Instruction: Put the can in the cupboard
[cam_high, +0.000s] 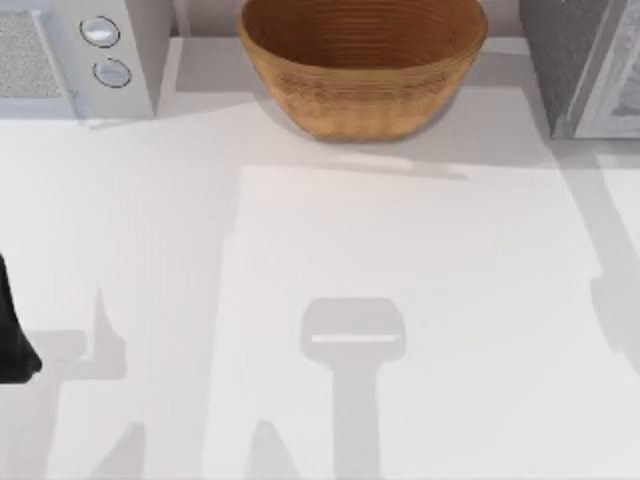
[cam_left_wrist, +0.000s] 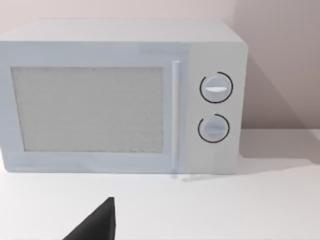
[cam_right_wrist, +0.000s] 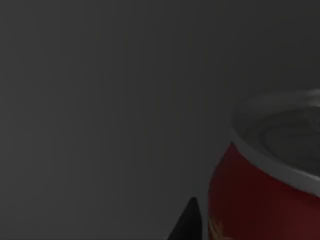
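Closest to my right wrist camera is the can (cam_right_wrist: 260, 195). It stands upright with its top rim level, which is how it should sit on a shelf. Its wall is a glossy red cylinder with a scrap of pale label at the lower edge. Its lid is dull silver-grey metal, a raised ring around a shallow dished centre. Everything around it is dark, flat grey. I judge from this that the can is already inside the cupboard's shaded interior and not out on the lit table. A black wedge of my right gripper (cam_right_wrist: 189, 224) sits just beside the can's wall. Whether that gripper clamps the can or has let it go, I cannot tell.

My left arm (cam_high: 10, 335) is parked at the table's left edge, well clear of the work. A black tip of my left gripper (cam_left_wrist: 96, 226) hangs above the table top, and I cannot tell its state either.

The table (cam_high: 330, 240) is smooth, matt and white, crossed by soft grey shadows.

At its far edge, from left to right, stand three things:
- The microwave (cam_left_wrist: 120, 100) is a pale boxy shell with a speckled window, a slim upright handle and two round dials.
- The basket (cam_high: 362, 65) is a wide, round bowl of ribbed tan weave.
- The cupboard (cam_high: 565, 60) has a grainy grey side and a paler front panel.
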